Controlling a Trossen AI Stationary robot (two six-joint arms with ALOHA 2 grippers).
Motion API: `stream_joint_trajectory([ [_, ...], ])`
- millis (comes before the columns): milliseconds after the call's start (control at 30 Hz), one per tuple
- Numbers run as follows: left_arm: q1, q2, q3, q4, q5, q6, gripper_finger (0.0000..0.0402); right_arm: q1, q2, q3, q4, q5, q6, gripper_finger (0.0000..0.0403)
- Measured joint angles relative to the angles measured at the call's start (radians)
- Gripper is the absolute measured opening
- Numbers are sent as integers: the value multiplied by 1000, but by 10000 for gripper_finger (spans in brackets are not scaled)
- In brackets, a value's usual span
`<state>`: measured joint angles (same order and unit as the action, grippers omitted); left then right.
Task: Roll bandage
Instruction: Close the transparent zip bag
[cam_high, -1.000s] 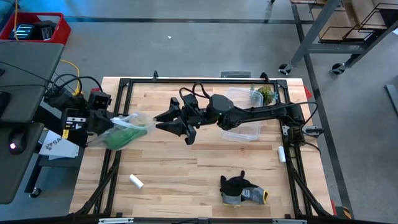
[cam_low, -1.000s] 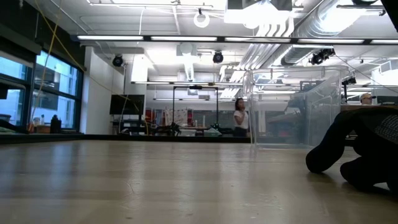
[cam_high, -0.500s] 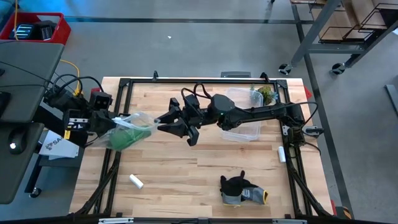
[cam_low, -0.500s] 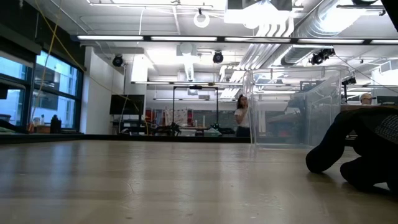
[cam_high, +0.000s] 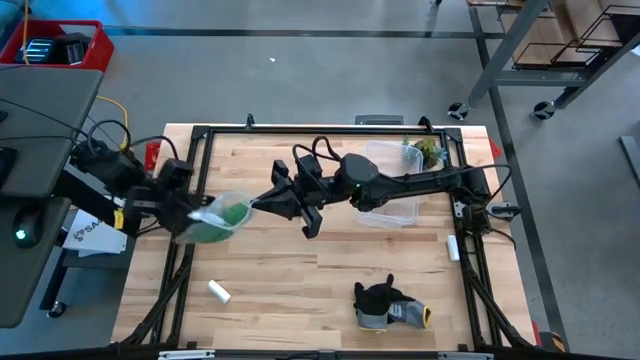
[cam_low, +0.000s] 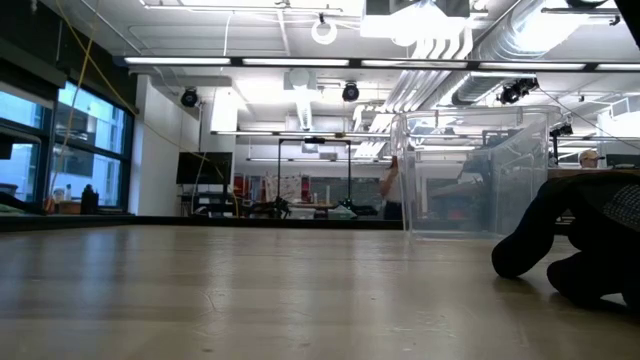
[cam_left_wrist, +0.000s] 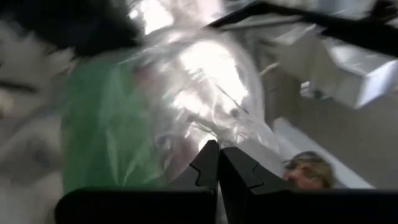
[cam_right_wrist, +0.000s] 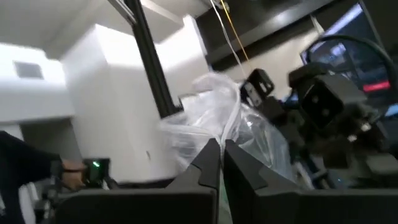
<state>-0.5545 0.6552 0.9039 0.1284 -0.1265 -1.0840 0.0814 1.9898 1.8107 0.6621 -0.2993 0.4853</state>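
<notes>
The bandage (cam_high: 222, 217), a bright green bunch rather than a neat roll, sat inside a clear plastic bag (cam_high: 215, 212) that hung between the two arms, off the tabletop (cam_high: 300, 260). Taking the bag as landmark, the left hand (cam_high: 190, 210) gripped it from the side nearer the tabletop's left edge, and the right hand (cam_high: 262, 203) met its opposite side, so the bag's long axis ran roughly from one hand to the other. In each wrist view the fingers (cam_left_wrist: 214, 168) stood pressed together on the bag's film, so both hands appeared clamped on the plastic, not on the green fabric itself. The bandage lay closer to the left hand's end of the bag, and getting it out likely turned on which end opened toward which hand; that could not be told.

Compared with a second earlier, the left arm had swung inward, the bag sat nearer the right hand, which had hardly moved but had closed its fingers. The white cylinder (cam_high: 219, 291) and the dark glove (cam_high: 385, 303) lay well apart from the bag, unmoved.
</notes>
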Motion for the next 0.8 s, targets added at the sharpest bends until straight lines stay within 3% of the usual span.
stream_joint_trajectory([
  [367,-6,-72,0,-226,44,-91,0,-4,-76,0,-304,16,-96,1],
  [800,-6,-125,0,-475,-79,-21,0,14,-181,0,-661,241,-179,0],
])
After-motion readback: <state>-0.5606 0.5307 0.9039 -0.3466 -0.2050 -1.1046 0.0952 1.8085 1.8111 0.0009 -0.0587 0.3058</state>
